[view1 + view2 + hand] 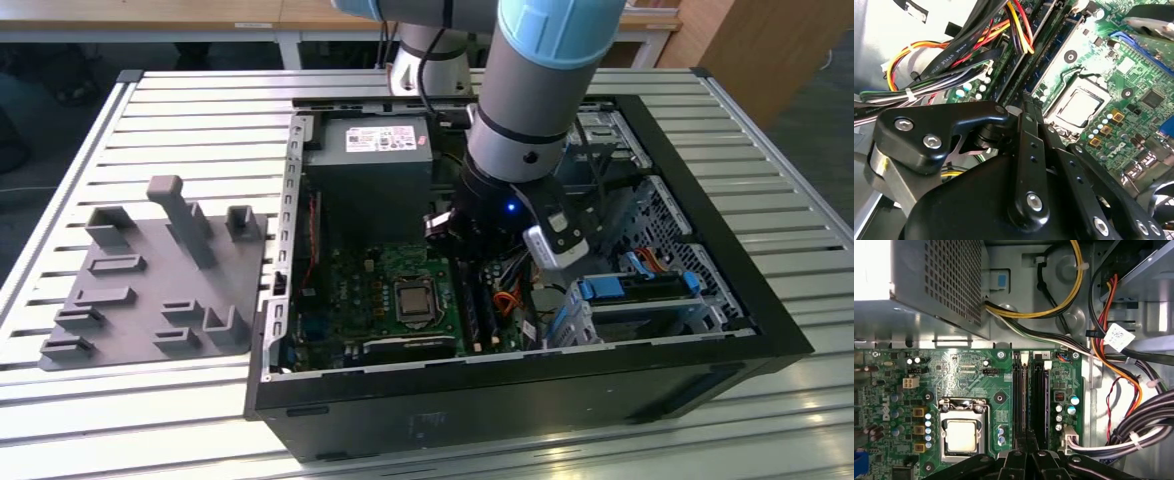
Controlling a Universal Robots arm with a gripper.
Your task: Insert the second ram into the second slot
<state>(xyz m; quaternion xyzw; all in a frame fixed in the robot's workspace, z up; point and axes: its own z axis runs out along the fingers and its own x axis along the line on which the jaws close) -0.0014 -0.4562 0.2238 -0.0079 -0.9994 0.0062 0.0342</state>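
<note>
The arm (541, 80) is pale blue above and grey below, with one small blue light near its wrist. The gripper (1026, 452) is matt black with silver screws in both wrist views. Just ahead of it, the motherboard (969, 385) is green with fine pale lines; the processor (962, 435) there is silver and square. Below its fingertips runs the second ram (1017, 400), very dark, beside a black slot (1039, 400). Off to the side, cables (1104, 330) are yellow, orange, red, black and white. The case (534, 400) around the tool is black; its drive clips (627, 285) are blue. The tray (147, 290) far from the tool is plain grey, on a table (94, 400) of silver stripes.
</note>
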